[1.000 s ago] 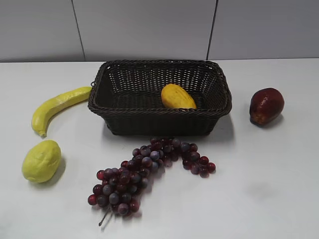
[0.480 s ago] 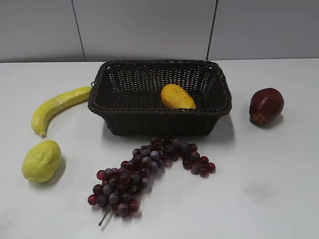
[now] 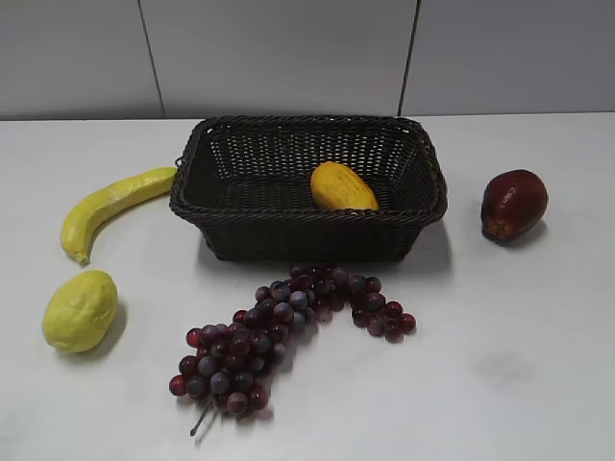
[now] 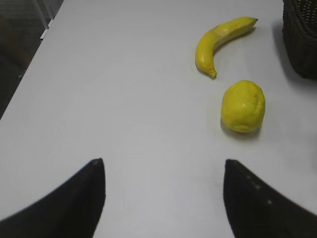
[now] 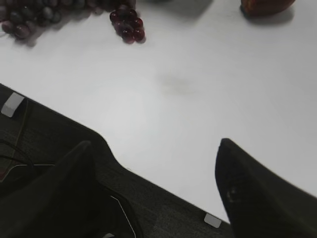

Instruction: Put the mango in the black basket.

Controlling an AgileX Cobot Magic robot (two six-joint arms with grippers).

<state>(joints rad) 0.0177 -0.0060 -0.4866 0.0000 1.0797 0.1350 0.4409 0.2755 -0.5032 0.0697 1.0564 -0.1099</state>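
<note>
Exterior view unchanged: mango (image 3: 342, 186) in black basket (image 3: 307, 233), both hands (image 4: 163, 198) (image 5: 153, 191) released.

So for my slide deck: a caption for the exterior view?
Mango lying in the black basket, with banana, lemon, grapes and red fruit around it.

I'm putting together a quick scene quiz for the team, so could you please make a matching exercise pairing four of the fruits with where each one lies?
Column 1:
1. mango
2. banana
3. dark red fruit
4. grapes

Column 2:
A. on the table in front of the black basket
B. on the table to the right of the basket
C. inside the basket, towards its right end
D. on the table to the left of the basket, beyond the lemon

Pairs: 1-C, 2-D, 3-B, 4-A
</note>
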